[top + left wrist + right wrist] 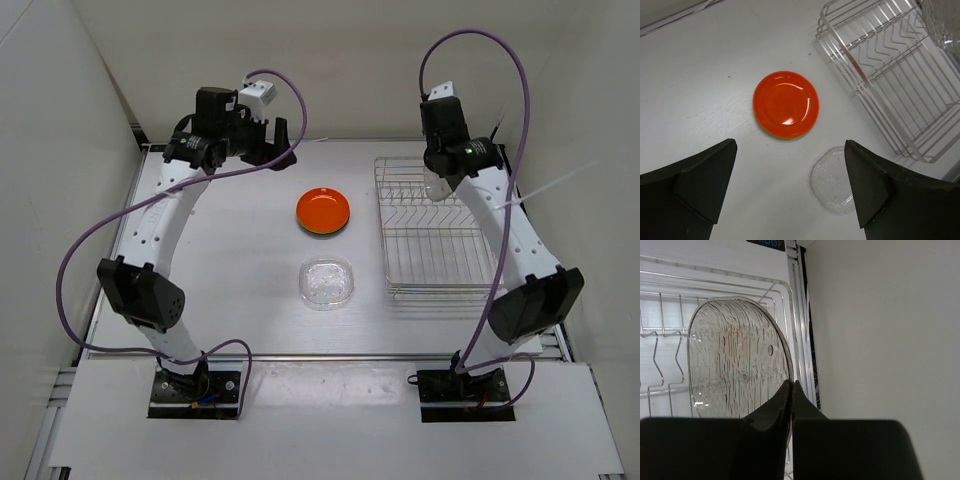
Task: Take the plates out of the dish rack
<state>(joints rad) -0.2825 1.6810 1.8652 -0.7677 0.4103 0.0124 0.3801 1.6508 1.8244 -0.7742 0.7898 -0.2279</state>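
**Right gripper [791, 388] clamped on an upright clear plate [735, 365] at the silver wire dish rack [435, 262]**

Top view: the rectangular rack of thin parallel bars sits on the right side of the white table [230, 300]. The right arm reaches over its far end, and the textured transparent plate shows as a pale patch under the wrist. Mid-table, left of the rack, lies a round orange plate [323, 210]. Nearer than it, and apart from it, lies a flat clear glass-like plate [328, 282]. The left gripper [270, 142] hangs over the far left part of the table, well apart from both plates.

Left wrist view: the two black fingers stand wide apart, released, with nothing between them. Beyond them the orange plate rests on top of a yellow-green plate [784, 136], of which only a thin rim shows along the near edge. The flat clear plate lies to the right and nearer. The rack's bars fill the upper right, and the held plate shows at the very corner.

Right wrist view: the fingers are pinched tight on the right rim of the upright clear plate, which stands on edge. The rack's wires and far corner show behind and through it. Its lower edge is hidden by the gripper, so I cannot tell whether it rests in the rack or hangs just above it. A pale wall fills the right half.
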